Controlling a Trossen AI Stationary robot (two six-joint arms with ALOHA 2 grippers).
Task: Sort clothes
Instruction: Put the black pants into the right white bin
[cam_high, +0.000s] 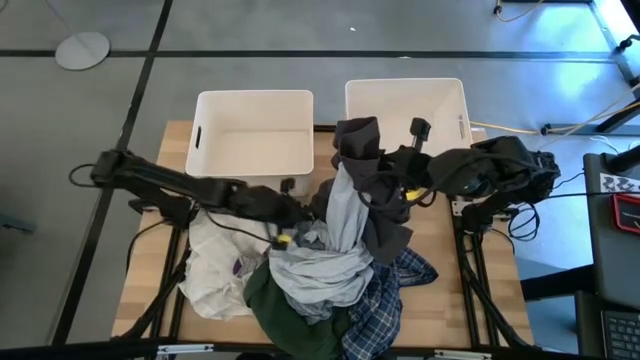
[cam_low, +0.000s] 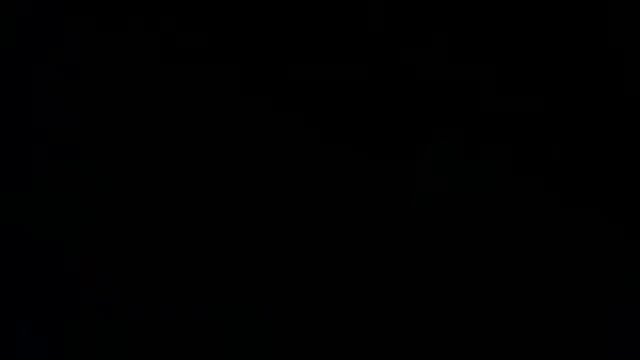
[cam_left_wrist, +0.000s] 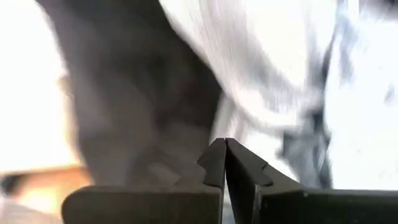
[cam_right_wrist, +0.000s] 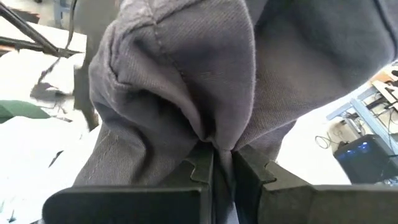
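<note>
A heap of clothes lies at the table's near middle: a white garment (cam_high: 215, 270), a dark green one (cam_high: 275, 310), a navy-and-white plaid shirt (cam_high: 392, 298) and a pale grey-blue one (cam_high: 325, 262) that rises in a ridge between my grippers. My right gripper (cam_high: 392, 192) is shut on a dark grey garment (cam_high: 362, 140), raised near the right bin. My left gripper (cam_high: 308, 215) is shut at the heap's far left side, with dark grey and pale cloth close before its fingertips (cam_left_wrist: 225, 148). The low view is black. My right gripper pinches a bunched fold of the dark grey garment (cam_right_wrist: 214, 134) between its two fingers, in several layers. The fingers come from the table's right. The cloth bulges out beyond the fingertips and hangs slack, its lower part (cam_high: 388, 240) resting on the heap.
Two white plastic bins stand at the table's far edge, the left one (cam_high: 205, 150) and the right one (cam_high: 460, 115). The dark grey garment's top is held up in the air, overlapping the right bin's near left corner in the high view. Bare wood shows at the table's near left and right corners.
</note>
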